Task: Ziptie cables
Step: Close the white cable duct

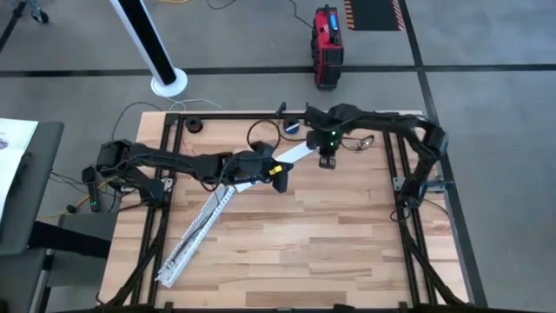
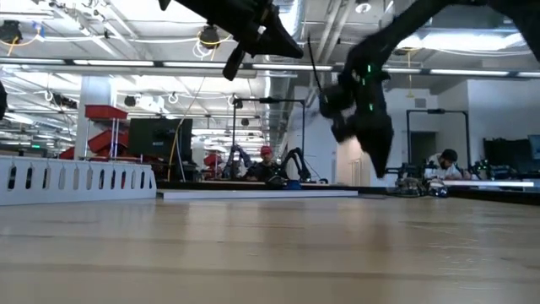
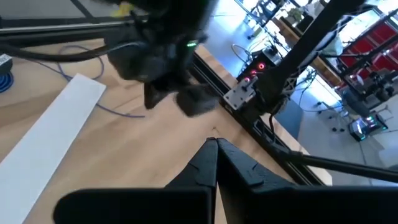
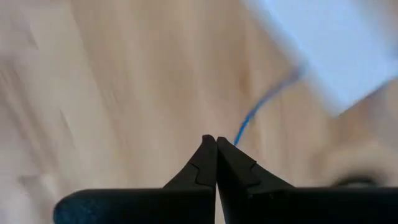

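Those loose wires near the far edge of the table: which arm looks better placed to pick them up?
The right gripper, probably: it hangs nearest the cables at the far edge. The left gripper sits farther away, over the white strip.

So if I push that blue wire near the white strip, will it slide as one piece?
Probably not: the blue wire looks thin and lies in a loose curve on the table, so it likely flexes. It seems very light, so it may snag and drag along.

One pale wooden surface (image 1: 295, 243) carries two dark robot arms, one long white perforated strip (image 1: 195, 236), one flat white strip (image 1: 295, 155) and one thin blue wire (image 4: 252, 117).
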`<state>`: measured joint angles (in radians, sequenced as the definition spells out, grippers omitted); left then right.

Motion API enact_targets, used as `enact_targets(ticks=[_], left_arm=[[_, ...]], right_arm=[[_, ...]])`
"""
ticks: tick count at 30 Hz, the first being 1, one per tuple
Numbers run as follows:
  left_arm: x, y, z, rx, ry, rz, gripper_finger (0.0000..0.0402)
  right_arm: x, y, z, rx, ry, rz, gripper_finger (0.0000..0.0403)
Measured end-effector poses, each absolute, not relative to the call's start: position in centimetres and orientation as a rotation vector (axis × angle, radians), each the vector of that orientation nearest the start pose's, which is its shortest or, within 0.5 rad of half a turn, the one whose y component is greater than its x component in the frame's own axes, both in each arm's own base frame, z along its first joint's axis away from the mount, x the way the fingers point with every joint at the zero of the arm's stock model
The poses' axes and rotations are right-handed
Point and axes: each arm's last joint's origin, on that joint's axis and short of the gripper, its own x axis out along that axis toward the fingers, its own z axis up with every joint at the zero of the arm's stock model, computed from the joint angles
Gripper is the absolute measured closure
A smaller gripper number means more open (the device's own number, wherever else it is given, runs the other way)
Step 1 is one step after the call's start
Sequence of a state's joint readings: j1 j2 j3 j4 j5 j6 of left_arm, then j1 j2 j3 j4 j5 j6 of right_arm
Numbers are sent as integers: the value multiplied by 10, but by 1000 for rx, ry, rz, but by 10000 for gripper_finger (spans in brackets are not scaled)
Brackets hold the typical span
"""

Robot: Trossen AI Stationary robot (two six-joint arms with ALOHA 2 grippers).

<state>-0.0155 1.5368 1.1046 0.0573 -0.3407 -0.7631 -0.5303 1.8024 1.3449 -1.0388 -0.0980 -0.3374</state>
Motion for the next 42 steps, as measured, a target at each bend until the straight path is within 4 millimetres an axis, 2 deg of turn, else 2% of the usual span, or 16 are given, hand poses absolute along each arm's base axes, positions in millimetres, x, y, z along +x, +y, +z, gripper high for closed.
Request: enact_targets(ticks=[2, 4, 6, 10, 12, 14, 20, 22, 25, 29, 32, 35, 38, 42], left_arm=[[347, 3, 285, -678, 224, 450, 402], [347, 3, 285, -675, 220, 461, 402], [347, 3, 285, -675, 216, 466, 402], [347, 3, 285, -681, 205, 471, 402], [347, 4, 285, -692, 202, 475, 402], [347, 4, 285, -710, 197, 478, 402], [347, 4, 285, -729, 191, 482, 402], [347, 4, 285, -732, 191, 483, 402], [347, 4, 285, -732, 189, 486, 402], [347, 1, 285, -732, 193, 477, 402], [347, -1, 285, -721, 204, 460, 402], [347, -2, 286, -712, 214, 440, 402], [344, -5, 291, -697, 219, 397, 402], [338, -8, 300, -650, 200, 387, 402]], right_arm=[[296, -167, 226, 72, 1329, -132, 403], [302, -174, 232, 22, 1239, -169, 403], [306, -184, 222, 29, 1226, -190, 403], [315, -203, 184, 119, 1267, -149, 403], [322, -210, 174, 127, 1283, -143, 403], [330, -215, 175, 108, 1275, -132, 403], [355, -237, 202, 30, 1157, -149, 403], [358, -246, 197, 67, 1177, -159, 403], [359, -252, 176, 183, 1246, -135, 403], [355, -239, 157, 398, 1357, -41, 403], [352, -219, 151, 485, 1423, 44, 403], [356, -195, 161, 433, 1404, 70, 403], [361, -184, 177, 282, 1343, 4, 403], [370, -206, 197, 180, 1129, -128, 403]])
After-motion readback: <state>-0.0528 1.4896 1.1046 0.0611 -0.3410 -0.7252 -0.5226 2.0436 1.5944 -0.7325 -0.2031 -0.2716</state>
